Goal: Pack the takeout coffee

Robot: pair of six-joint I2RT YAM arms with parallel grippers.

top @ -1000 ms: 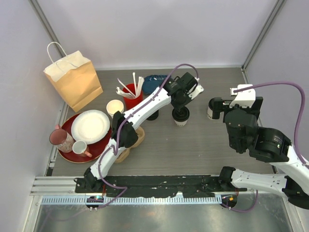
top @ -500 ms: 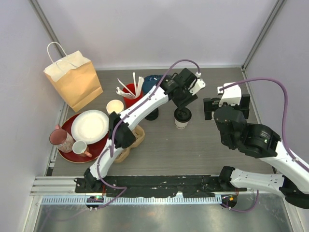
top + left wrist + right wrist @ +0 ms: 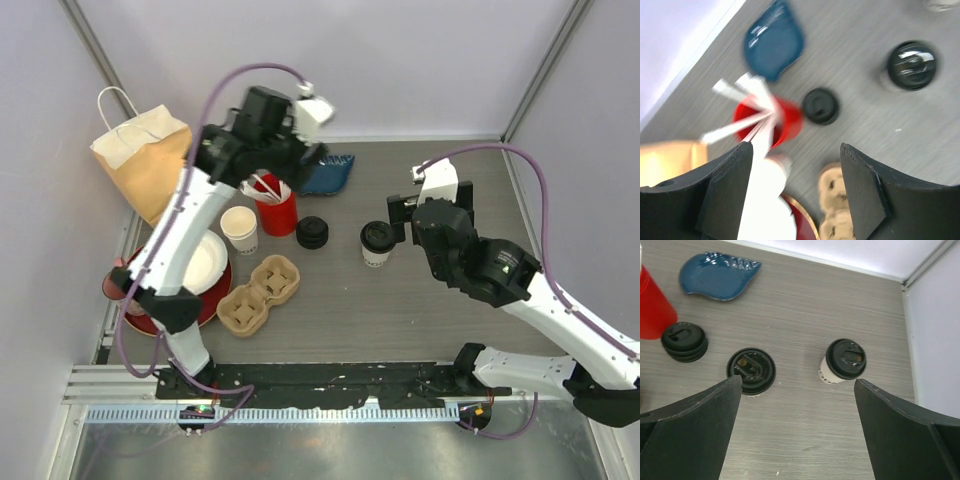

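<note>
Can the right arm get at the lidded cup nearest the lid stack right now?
Probably yes. The right gripper is open above it, and the cup stands upright with bare table around it; the lid stack and other cup stand apart.

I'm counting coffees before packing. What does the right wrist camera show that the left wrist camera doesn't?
Only right wrist: a second lidded cup in full. Only left wrist: the cardboard carrier, paper bag and the white sticks. Both: the blue dish, red cup, stack of black lids and the first lidded cup.
</note>
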